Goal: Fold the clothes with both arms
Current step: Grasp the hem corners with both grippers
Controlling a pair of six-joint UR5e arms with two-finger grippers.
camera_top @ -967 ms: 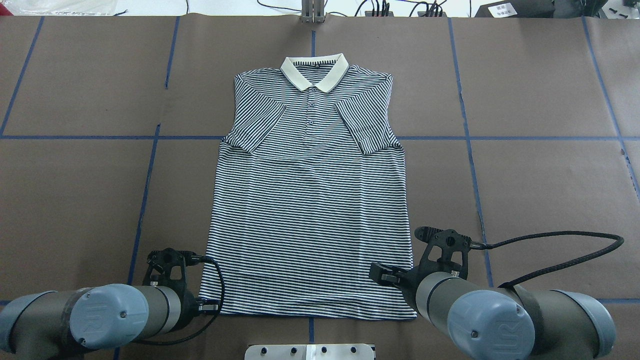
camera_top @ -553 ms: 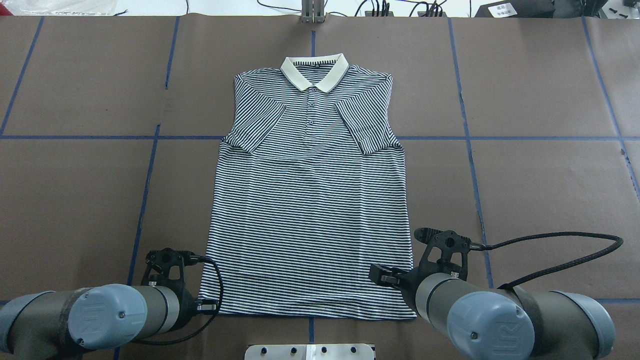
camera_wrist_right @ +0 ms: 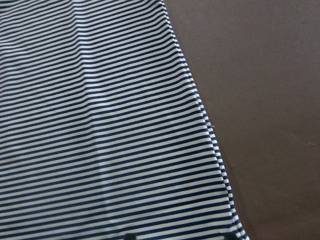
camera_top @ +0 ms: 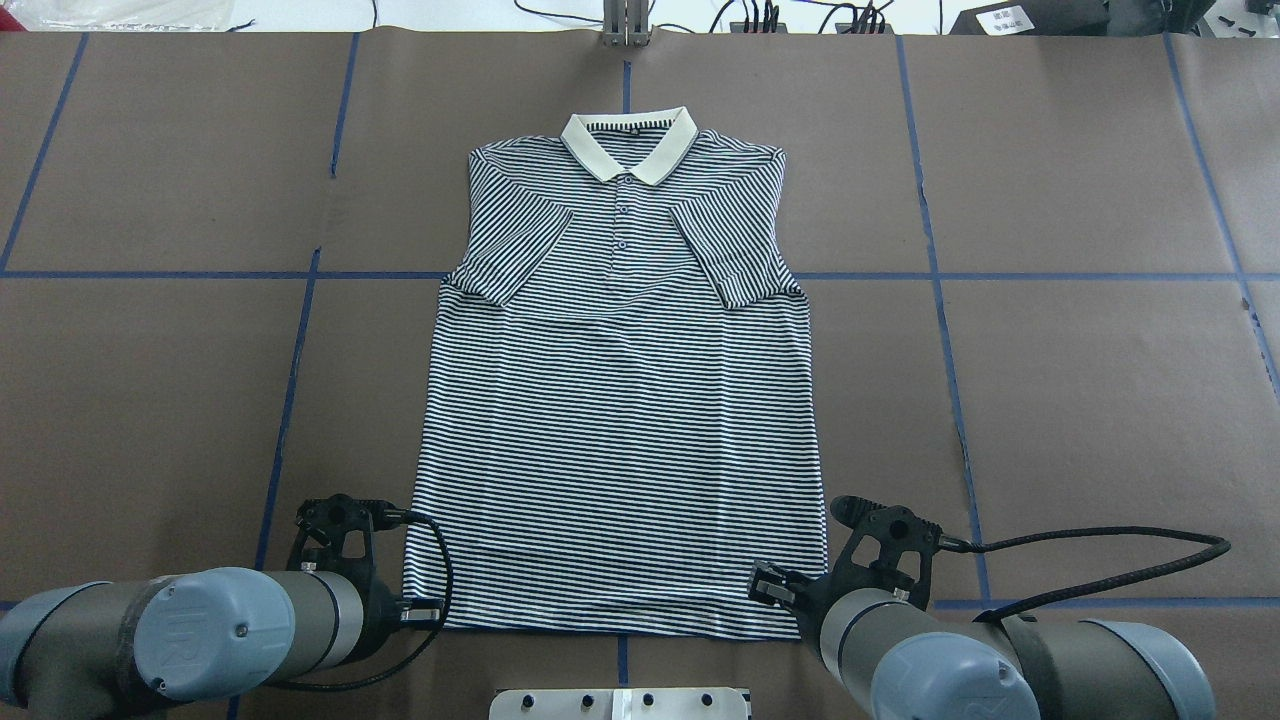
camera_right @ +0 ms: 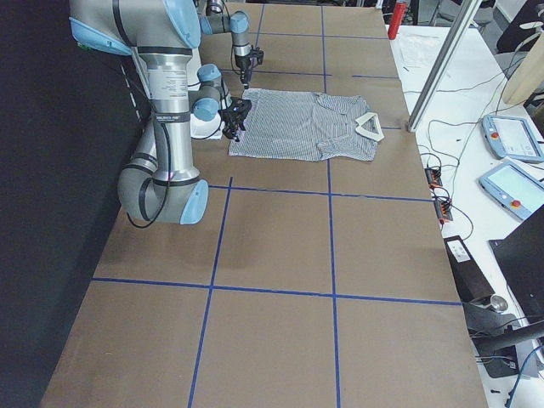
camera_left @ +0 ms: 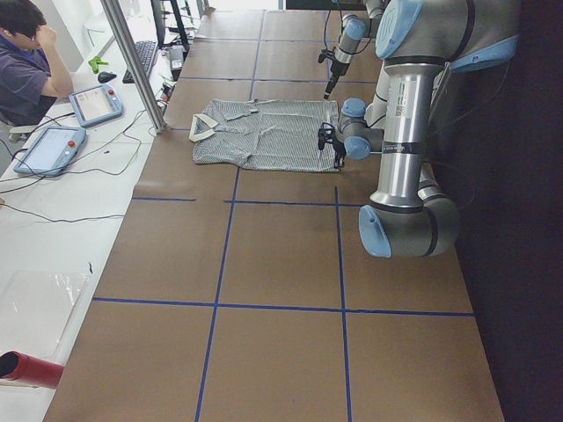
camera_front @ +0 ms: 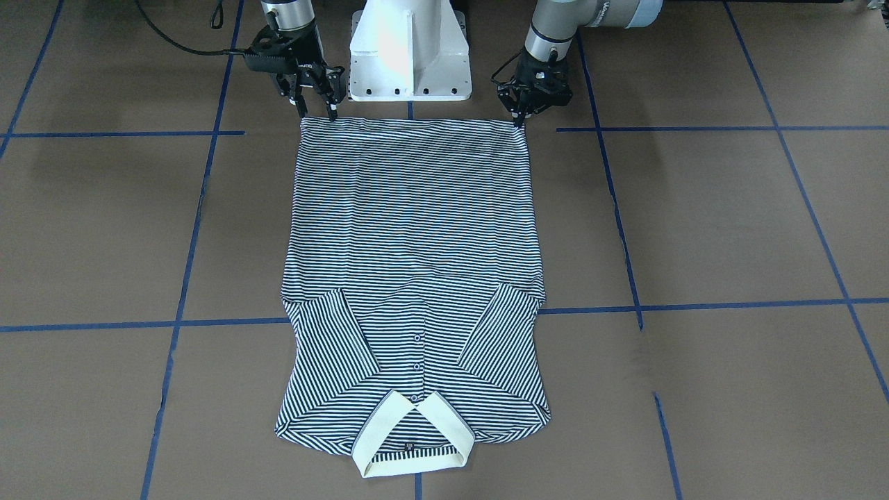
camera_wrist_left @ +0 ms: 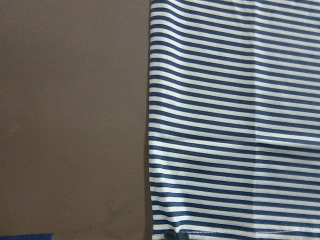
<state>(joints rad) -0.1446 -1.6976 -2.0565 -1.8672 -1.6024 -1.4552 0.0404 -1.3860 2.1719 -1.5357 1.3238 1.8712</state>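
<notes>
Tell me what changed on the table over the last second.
The right arm drew back toward the robot's base, carrying its claw along the polo shirt's side to the hem corner; its cable sank too. The left arm barely shifted. The shirt stayed flat, sleeves folded in.

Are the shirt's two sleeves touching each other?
Apart. In the overhead view, one sleeve and the other sleeve lie folded inward with the buttons bare between them.

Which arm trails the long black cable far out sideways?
The right arm: its cable sweeps far out over the table. The left arm has only a short loop beside the shirt.
</notes>
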